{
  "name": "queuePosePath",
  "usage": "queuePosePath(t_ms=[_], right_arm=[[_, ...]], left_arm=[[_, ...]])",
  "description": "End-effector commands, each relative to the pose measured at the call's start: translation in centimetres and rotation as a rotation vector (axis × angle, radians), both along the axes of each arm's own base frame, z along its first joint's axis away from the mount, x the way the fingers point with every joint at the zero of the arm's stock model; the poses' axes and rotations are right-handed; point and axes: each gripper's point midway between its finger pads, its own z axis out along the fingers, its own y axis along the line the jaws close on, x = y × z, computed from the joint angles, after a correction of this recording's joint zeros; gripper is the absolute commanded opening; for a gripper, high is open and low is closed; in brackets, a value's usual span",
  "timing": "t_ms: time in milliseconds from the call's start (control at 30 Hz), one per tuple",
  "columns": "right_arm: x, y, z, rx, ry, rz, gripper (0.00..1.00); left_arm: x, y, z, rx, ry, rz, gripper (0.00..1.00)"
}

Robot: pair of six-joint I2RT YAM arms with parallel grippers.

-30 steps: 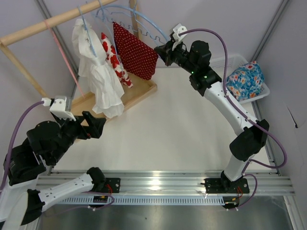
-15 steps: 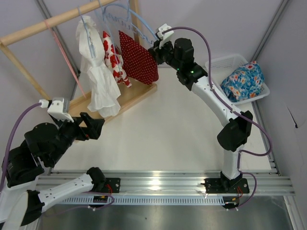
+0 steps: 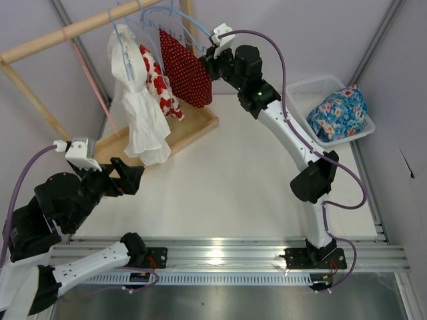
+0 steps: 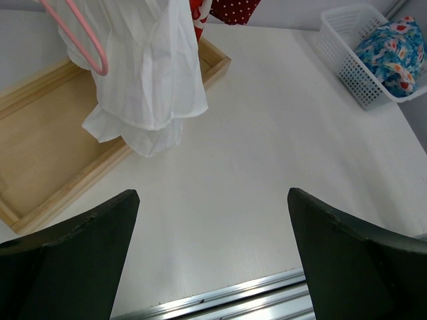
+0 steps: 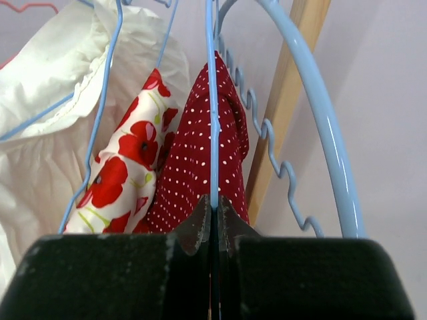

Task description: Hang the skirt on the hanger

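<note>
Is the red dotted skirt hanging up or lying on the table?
Hanging. The skirt droops from the thin blue hanger, above the wooden tray; the right tool is shut on that hanger's wire.

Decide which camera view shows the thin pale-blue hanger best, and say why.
The right wrist view: the hanger rises as a clear blue wire straight from the shut jaws of the right gripper, against the skirt. The top view shows it small among other hangers. The left wrist view misses it.
</note>
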Motion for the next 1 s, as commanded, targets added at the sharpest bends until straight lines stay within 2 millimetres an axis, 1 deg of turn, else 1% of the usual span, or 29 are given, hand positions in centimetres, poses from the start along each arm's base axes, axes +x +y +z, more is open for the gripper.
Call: queuePosePath(t_ms=[0,33,67,133,167,233,267,333,433,467,500,600,667,767,867,933,967], right_arm=[[-0.8,0.4,6.0,0.093,-0.145,-0.002,0.00],[-0.2,0.7,5.3,0.088,-0.138,-0.005,0.00],[-0.1,0.7,5.7,0.095,-0.149,-0.008,0.00],[0.3,0.8,5.6,0.094,-0.158,-0.022,0.00],[0.7,1.1,4.9,0.086,-0.152,-0.024,0.00],[1.0,1.3,4.5,0.083,-0.160,-0.025,0.00],[1.4,1.6,3.9,0.078,-0.156,-0.019,0.00],[1.5,2.0,3.7,0.083,-0.154,-0.015,0.00],[1.3,3.0,4.1,0.096,-0.172,-0.001,0.00],[1.1,3.4,4.8,0.116,-0.200,0.008,0.00],[1.1,3.8,4.5,0.112,-0.204,0.011,0.00],[1.0,4.3,4.6,0.106,-0.232,-0.003,0.00],[1.2,4.7,4.4,0.104,-0.240,-0.003,0.00],[1.6,5.2,3.5,0.099,-0.235,-0.007,0.00],[2.1,5.7,1.9,0.070,-0.205,-0.008,0.00],[2.2,5.6,1.1,0.051,-0.184,-0.016,0.00],[2.2,5.5,1.3,0.053,-0.183,-0.019,0.00]], left_arm=[[-0.1,0.4,0.0,-0.019,-0.006,0.017,0.99],[-0.1,0.4,0.1,-0.024,-0.008,0.018,0.99],[-0.2,0.5,0.1,-0.026,-0.007,0.018,1.00],[-0.3,0.7,0.2,-0.033,-0.011,0.021,1.00],[-0.4,0.7,0.2,-0.035,-0.011,0.018,0.99],[-0.4,0.6,0.1,-0.036,-0.009,0.012,0.99],[-0.5,0.7,0.2,-0.036,-0.011,0.011,0.99],[-0.5,0.6,0.0,-0.029,-0.007,0.009,1.00],[-0.7,0.8,0.3,-0.029,-0.011,0.002,0.99],[-0.7,0.8,0.3,-0.028,-0.011,0.000,0.99],[-0.7,0.8,0.3,-0.029,-0.012,-0.002,1.00],[-1.0,1.0,0.1,-0.031,-0.010,-0.006,1.00],[-1.1,1.0,0.0,-0.033,-0.010,-0.010,1.00],[-1.2,1.2,-0.3,-0.029,-0.009,-0.009,0.99],[-1.2,1.3,-0.4,-0.018,-0.008,-0.006,1.00],[-1.1,1.2,-0.3,-0.014,-0.009,-0.007,0.99],[-1.1,1.1,-0.3,-0.011,-0.008,-0.009,0.99]])
